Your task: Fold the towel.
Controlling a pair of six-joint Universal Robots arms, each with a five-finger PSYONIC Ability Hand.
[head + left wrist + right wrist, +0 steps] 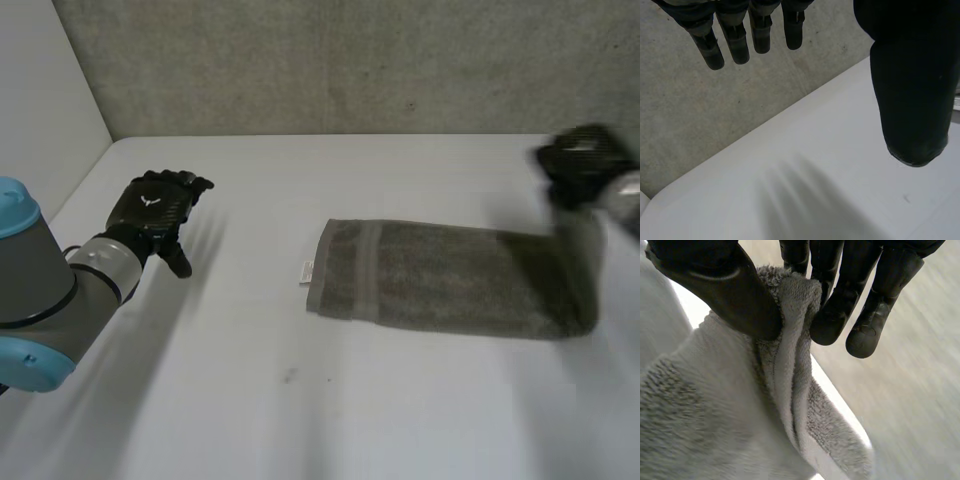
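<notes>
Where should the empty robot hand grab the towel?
Probably the towel's flat short end by the white label, coming from the left robot hand's own side. That end lies free and nearest it; the right robot hand pinches the other end, lifted off the table.

You have a white table (300, 430) with a small dark mark (289, 376), grey concrete wall (350, 60) beyond the left robot hand (150, 208).
</notes>
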